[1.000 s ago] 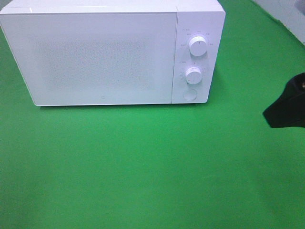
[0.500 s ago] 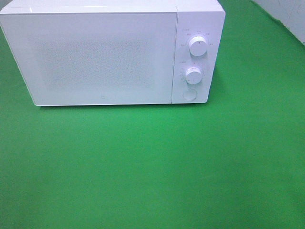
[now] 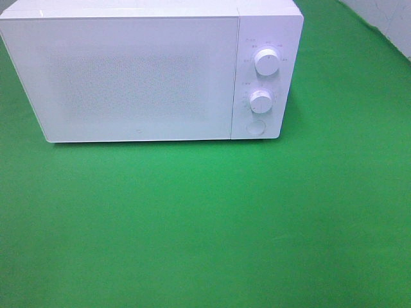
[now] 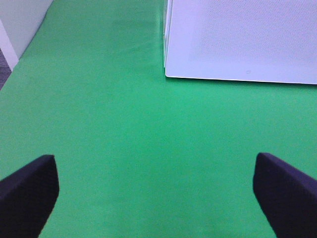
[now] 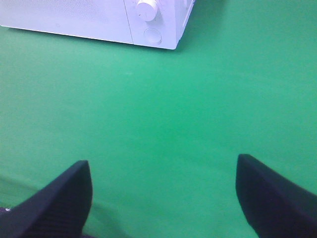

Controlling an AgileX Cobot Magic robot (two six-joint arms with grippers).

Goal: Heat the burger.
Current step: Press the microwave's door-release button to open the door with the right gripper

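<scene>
The green counter is the biggest thing in front of you. It is all that lies between either pair of jaws: bare cloth, with nothing resting on it there.

Ahead of both pairs, and well apart from them, the white microwave stands square with its front turned toward you. That puts the door and the controls within a straight reach. Its door sits flush and shut. From the left jaws you face the door's outer lower corner, so that arm looks best placed for anything on the door side.

Your left jaws are released, spread as wide as they go and empty. Your right jaws are released too, wide apart and holding nothing. Neither arm shows in the high view. I read that as both being held back, clear of the door's swing.

The control strip lies ahead of the right jaws, which is probably why that arm is on that side. The upper knob sits above the lower knob, and the round button is just below them at the bottom of the strip.

You cannot see the burger in any view. It is not between the jaws, not on the visible counter and not in a grip. It may be behind the shut door, whose frosted panel hides the inside, or out of frame; you cannot tell which.
</scene>
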